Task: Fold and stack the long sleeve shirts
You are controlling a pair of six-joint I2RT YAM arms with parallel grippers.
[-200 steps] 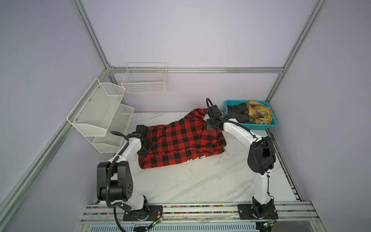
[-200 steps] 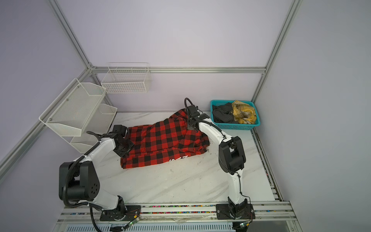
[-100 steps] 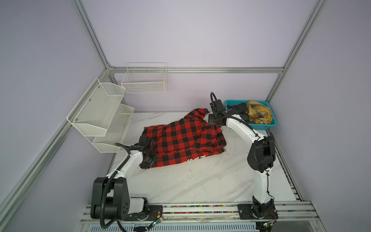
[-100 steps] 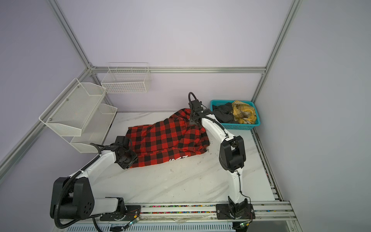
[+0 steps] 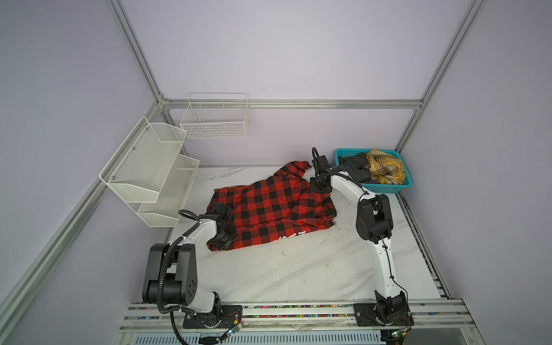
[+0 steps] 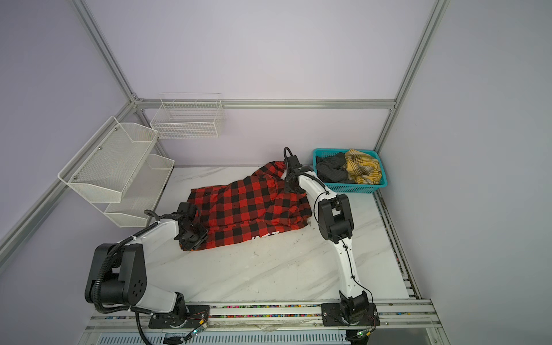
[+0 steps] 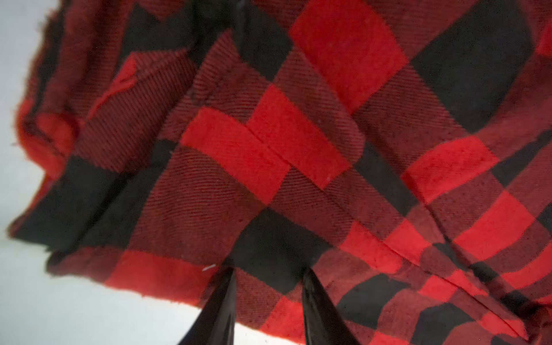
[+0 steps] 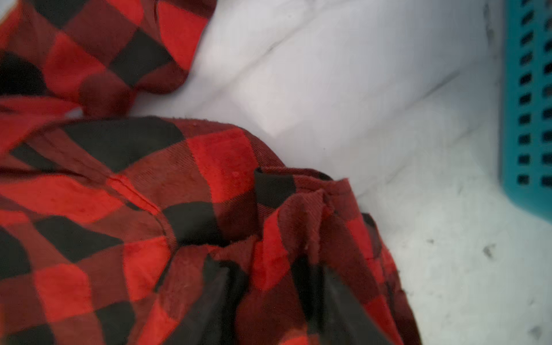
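Note:
A red-and-black checked long sleeve shirt [image 5: 268, 206] [image 6: 248, 206] lies spread and rumpled on the white marble table [image 5: 298, 268], with white letters [image 5: 292, 236] near its front hem. My left gripper [image 5: 221, 242] [image 6: 191, 242] is at the shirt's front left corner. In the left wrist view its fingers [image 7: 268, 268] stand apart, tips down on flat cloth just inside the hem. My right gripper [image 5: 319, 188] [image 6: 291, 186] is at the shirt's far right edge. In the right wrist view a raised bunch of the cloth [image 8: 298, 227] sits between its blurred, closing fingers [image 8: 268, 268].
A teal plastic basket [image 5: 388, 188] [image 6: 352, 188] [image 8: 528, 119] at the back right holds a yellow plaid garment [image 5: 385, 170] and a dark one [image 5: 355, 167]. A white mesh shelf [image 5: 149, 173] hangs on the left wall. A wire basket [image 5: 215, 119] hangs on the back wall.
My left gripper slid from the shirt's left edge toward the front left corner. My right gripper opened near the collar and came down on the far right edge.

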